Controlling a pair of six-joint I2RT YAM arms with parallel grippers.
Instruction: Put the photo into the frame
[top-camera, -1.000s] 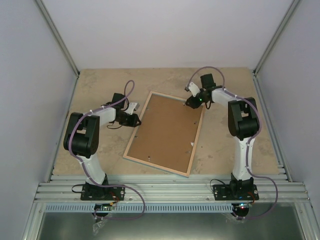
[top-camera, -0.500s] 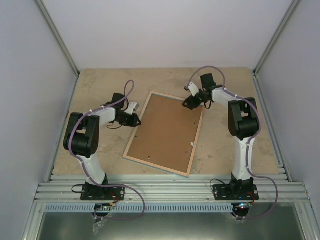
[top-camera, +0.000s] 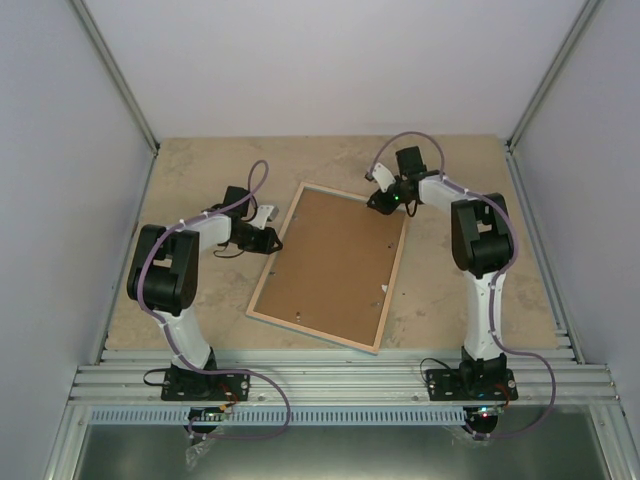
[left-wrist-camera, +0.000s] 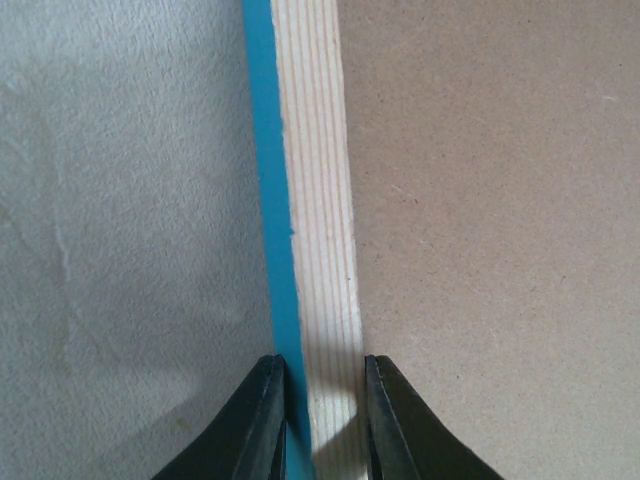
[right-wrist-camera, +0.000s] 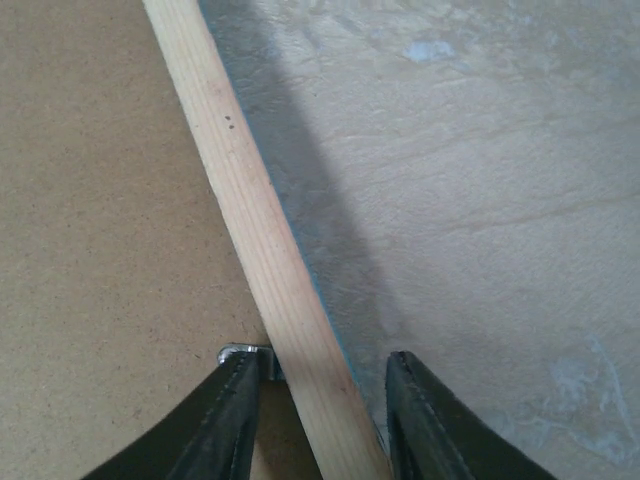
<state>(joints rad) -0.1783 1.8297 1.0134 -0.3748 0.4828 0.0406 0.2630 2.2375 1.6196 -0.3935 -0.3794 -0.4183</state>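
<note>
R gripper (right-wrist-camera: 318, 370) edges toward 9 o'clock, spread astride frame (top-camera: 313, 332) rail at 1 o'clock; L gripper (left-wrist-camera: 320, 365) pinches 9 o'clock rail. Frame face-down mid-table, photo unseen. We fear R snagging tab (right-wrist-camera: 238, 352), skewing frame.

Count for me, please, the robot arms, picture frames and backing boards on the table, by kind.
Robot arms: 2 (left arm, right arm)
Picture frames: 1 (the frame, lying face down)
Backing boards: 1 (brown backing board, set in the frame)
Total: 4
</note>
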